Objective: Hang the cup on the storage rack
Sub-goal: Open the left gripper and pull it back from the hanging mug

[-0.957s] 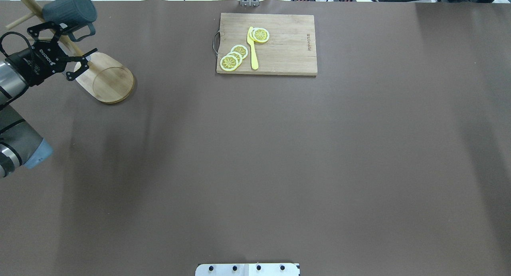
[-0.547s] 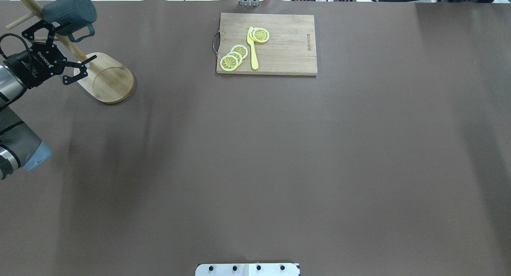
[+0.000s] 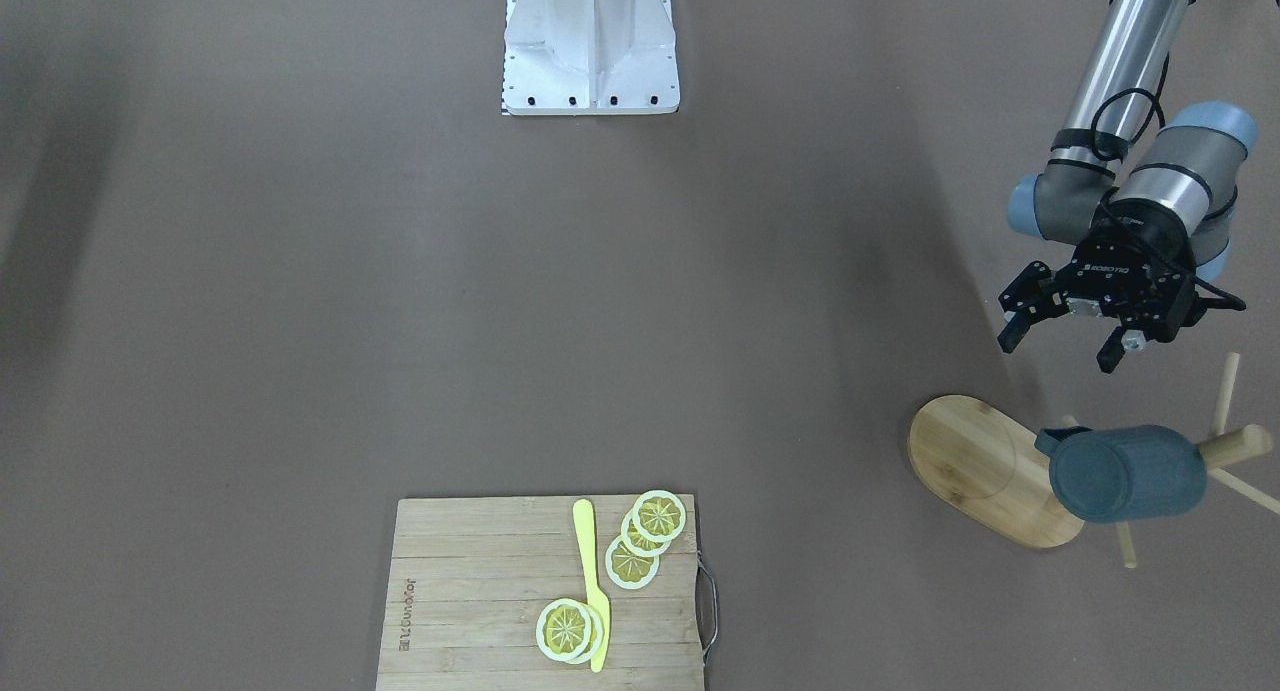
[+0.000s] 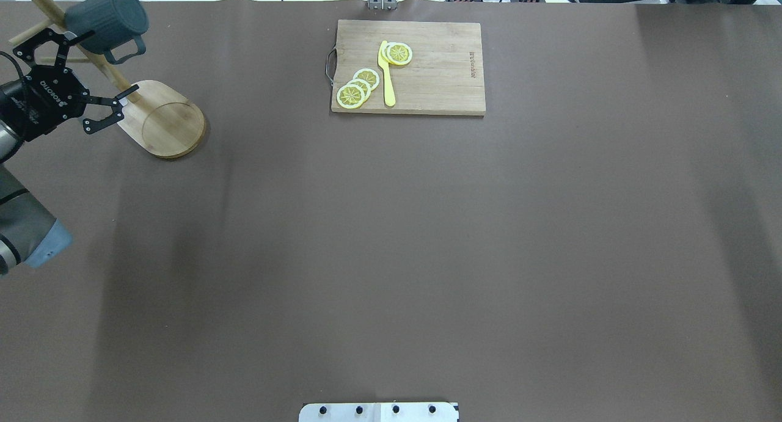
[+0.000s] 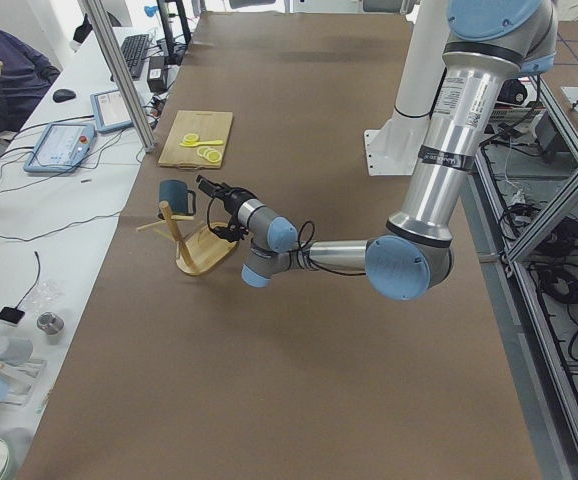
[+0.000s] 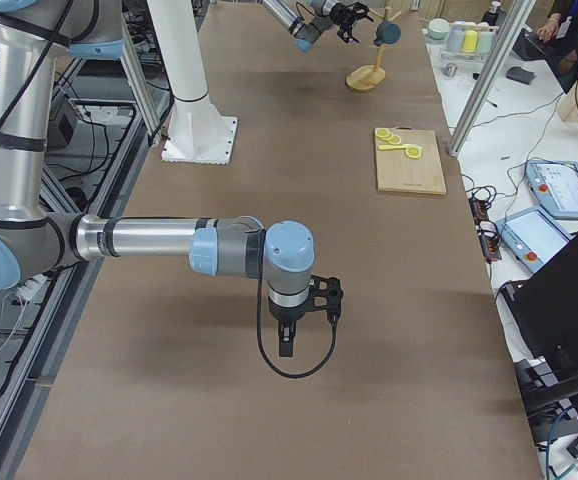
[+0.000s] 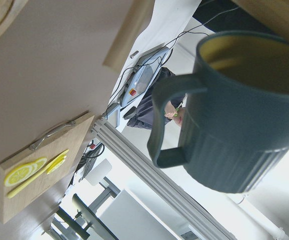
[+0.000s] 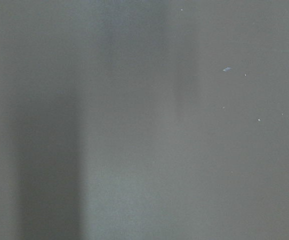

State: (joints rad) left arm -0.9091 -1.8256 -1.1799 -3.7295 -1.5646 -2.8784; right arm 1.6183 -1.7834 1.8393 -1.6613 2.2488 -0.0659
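The dark teal cup (image 4: 107, 19) hangs with its open mouth over an angled peg of the bamboo storage rack (image 4: 165, 120), at the far left of the table. In the front-facing view the cup (image 3: 1125, 473) sits over the oval base of the rack (image 3: 975, 466). My left gripper (image 4: 101, 61) is open and holds nothing, and it stands apart from the cup on the robot's side (image 3: 1059, 353). The left wrist view shows the cup (image 7: 239, 125) close up, hanging free. My right gripper (image 6: 304, 325) appears only in the exterior right view, low over bare table; it is open and holds nothing.
A wooden cutting board (image 4: 408, 68) with lemon slices (image 4: 357, 87) and a yellow knife (image 4: 387, 74) lies at the far middle of the table. A person (image 5: 4, 75) sits by desks past the table's far edge.
My open left gripper has drawn back from the cup, leftward and toward the robot. The cup stays hanging on the peg.
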